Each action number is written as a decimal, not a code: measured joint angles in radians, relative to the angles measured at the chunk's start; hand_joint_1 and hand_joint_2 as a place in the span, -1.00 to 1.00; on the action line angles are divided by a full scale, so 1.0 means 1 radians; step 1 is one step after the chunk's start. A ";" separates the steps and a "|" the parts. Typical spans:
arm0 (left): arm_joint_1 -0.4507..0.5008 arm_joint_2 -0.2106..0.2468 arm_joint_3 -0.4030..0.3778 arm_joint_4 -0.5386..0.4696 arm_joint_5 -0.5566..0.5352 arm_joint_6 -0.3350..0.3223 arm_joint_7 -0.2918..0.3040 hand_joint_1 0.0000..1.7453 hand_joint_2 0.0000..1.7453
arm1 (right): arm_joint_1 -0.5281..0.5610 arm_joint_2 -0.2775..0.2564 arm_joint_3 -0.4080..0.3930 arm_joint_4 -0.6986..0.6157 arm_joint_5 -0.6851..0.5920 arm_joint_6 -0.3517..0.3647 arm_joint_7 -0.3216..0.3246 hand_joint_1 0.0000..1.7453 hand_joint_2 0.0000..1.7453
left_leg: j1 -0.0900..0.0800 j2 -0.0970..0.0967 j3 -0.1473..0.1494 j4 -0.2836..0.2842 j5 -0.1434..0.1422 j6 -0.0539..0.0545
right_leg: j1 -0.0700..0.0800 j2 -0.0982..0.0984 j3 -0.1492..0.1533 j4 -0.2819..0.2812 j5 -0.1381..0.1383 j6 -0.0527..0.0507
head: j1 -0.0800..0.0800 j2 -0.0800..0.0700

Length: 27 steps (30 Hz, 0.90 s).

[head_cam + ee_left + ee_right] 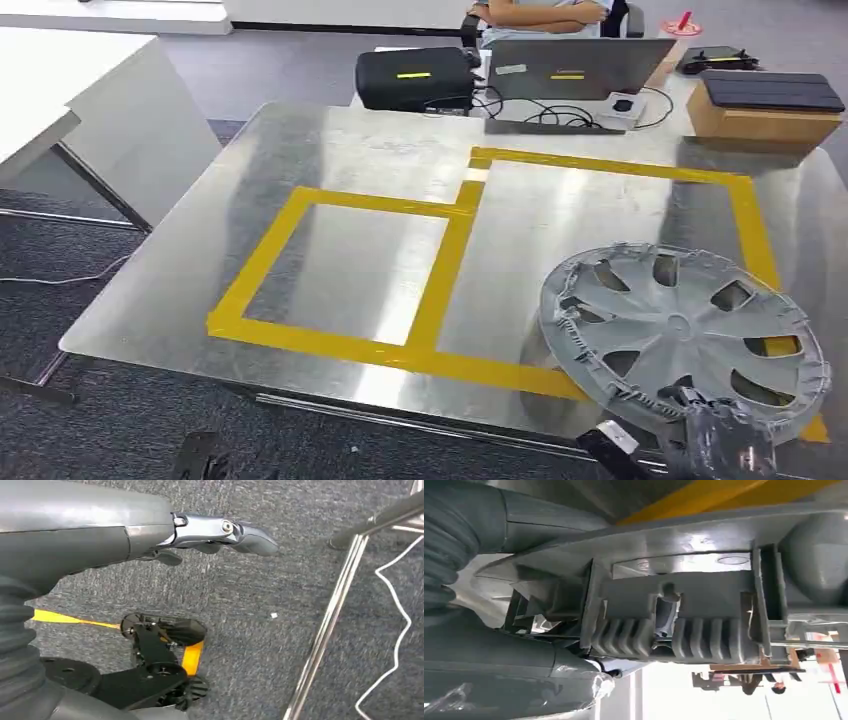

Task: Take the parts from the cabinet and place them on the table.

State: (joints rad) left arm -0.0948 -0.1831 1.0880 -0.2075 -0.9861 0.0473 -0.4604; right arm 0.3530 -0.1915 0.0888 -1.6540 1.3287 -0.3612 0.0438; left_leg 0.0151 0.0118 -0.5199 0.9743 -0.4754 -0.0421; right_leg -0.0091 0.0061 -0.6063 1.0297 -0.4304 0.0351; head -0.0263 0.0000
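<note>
A grey wheel cover (682, 337) with several spoke openings hangs tilted over the front right of the metal table (350, 160). My right hand (722, 440) grips its near rim from below. Up close in the right wrist view, the ribbed rim of the wheel cover (674, 610) sits between the thumb and fingers of that hand (539, 680). My left hand (210, 535) hangs beside the body over grey carpet, its fingers stretched out with nothing in them.
Yellow tape (440, 260) marks two boxes on the table. At the far edge stand a black case (412, 78), a laptop (575, 68), cables and a cardboard box (765, 110). A person (540, 15) sits behind. A white table (70, 110) stands to the left.
</note>
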 joint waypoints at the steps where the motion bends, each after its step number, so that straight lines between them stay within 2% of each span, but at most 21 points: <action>1: 0.000 0.000 0.000 0.000 -0.006 -0.002 0.000 -1.00 1.00 | -0.019 -0.004 -0.013 0.016 0.000 0.011 -0.012 1.00 1.00 | -0.001 0.000 0.000 0.000 0.003 0.002 | 0.000 0.001 -0.001 -0.003 0.003 0.000 | 0.000 0.000; 4: 0.000 0.000 0.000 0.000 -0.015 -0.003 0.003 -1.00 1.00 | -0.064 -0.011 -0.036 0.058 -0.001 0.032 -0.030 1.00 1.00 | -0.001 0.001 -0.007 -0.004 0.010 0.007 | 0.000 0.001 -0.006 -0.010 0.010 0.002 | 0.001 0.000; 13: -0.014 0.000 -0.003 0.000 -0.051 -0.014 0.023 -1.00 1.00 | -0.250 -0.036 -0.049 0.227 0.002 0.092 -0.089 1.00 1.00 | 0.001 0.002 -0.008 -0.009 0.011 0.006 | 0.000 0.010 -0.008 -0.018 0.011 0.004 | 0.000 0.000; 21: -0.030 -0.002 -0.022 0.000 -0.074 -0.016 0.040 -1.00 1.00 | -0.411 -0.036 0.007 0.386 0.047 0.112 -0.103 1.00 1.00 | 0.001 0.005 -0.003 -0.012 0.008 0.006 | 0.000 0.014 -0.003 -0.019 0.013 0.003 | 0.001 0.000; 27: -0.048 -0.005 -0.035 0.000 -0.097 -0.016 0.055 -1.00 1.00 | -0.541 -0.006 0.109 0.532 0.089 0.100 -0.106 1.00 1.00 | 0.001 0.007 0.001 -0.012 0.010 0.003 | 0.000 0.018 0.000 -0.020 0.019 0.005 | 0.000 0.000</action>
State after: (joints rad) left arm -0.1424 -0.1877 1.0525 -0.2075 -1.0826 0.0309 -0.4051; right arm -0.1884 -0.1979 0.1981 -1.1222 1.4176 -0.2609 -0.0618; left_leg 0.0162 0.0193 -0.5186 0.9624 -0.4655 -0.0387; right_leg -0.0095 0.0246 -0.6065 1.0100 -0.4115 0.0399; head -0.0259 0.0000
